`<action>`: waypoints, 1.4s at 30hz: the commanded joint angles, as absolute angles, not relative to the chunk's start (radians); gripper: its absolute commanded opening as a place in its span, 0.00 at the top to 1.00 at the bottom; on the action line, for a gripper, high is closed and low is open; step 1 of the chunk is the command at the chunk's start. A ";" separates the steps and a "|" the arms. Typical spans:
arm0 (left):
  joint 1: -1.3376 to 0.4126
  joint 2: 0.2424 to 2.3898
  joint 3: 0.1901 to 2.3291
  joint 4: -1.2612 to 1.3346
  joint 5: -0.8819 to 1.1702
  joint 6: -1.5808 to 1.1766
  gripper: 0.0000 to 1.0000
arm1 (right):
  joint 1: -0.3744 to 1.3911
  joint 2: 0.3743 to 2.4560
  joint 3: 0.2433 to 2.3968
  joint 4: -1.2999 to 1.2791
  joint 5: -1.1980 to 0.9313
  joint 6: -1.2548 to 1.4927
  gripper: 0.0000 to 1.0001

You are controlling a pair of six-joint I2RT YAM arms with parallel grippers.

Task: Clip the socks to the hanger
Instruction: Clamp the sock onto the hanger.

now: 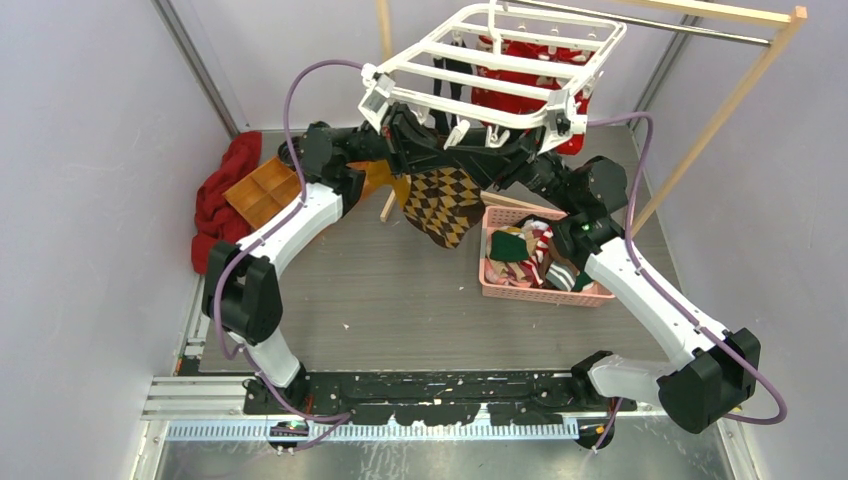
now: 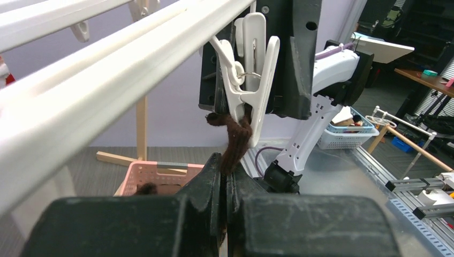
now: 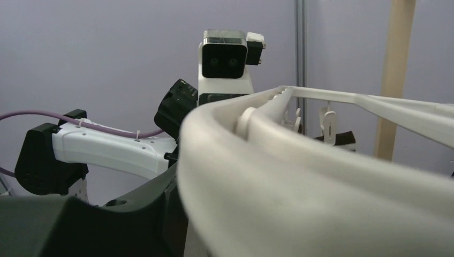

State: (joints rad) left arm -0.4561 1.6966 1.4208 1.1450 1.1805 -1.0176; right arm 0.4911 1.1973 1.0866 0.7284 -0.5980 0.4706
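Top: my left arm (image 1: 300,215) and right arm (image 1: 640,280) reach forward, wrists meeting under hanger (image 1: 440,105)'s near rail; argyle sock (image 1: 445,205) hangs there, long axis straight down | Left wrist: my left gripper (image 2: 225,179) clamped on sock's brown cuff, just below clip (image 2: 251,80) biting it; my right gripper (image 2: 251,110) parted astride that clip | Right wrist: blurred hanger rail fills view.

white hanger (image 1: 480,112), brown argyle sock (image 1: 445,205), pink basket (image 1: 540,293)

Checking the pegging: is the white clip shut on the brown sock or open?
Shut on it: the clip pinches the brown sock at its lower tips; the sock runs down into the shut left end effector.
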 commanded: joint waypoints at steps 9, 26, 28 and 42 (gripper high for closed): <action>-0.427 1.677 1.424 1.187 1.149 -1.052 1.00 | 0.496 1.147 1.101 0.694 -0.659 0.449 0.32; -0.407 1.678 1.402 1.180 1.192 -1.092 1.00 | 0.427 1.042 1.086 0.453 -0.726 0.329 0.00; -0.405 1.675 1.390 1.174 1.196 -1.091 1.00 | 0.419 1.030 1.079 0.432 -0.739 0.320 0.00; -0.394 1.551 1.312 0.906 1.098 -0.898 0.55 | 0.382 0.959 1.096 0.182 -0.802 0.224 0.00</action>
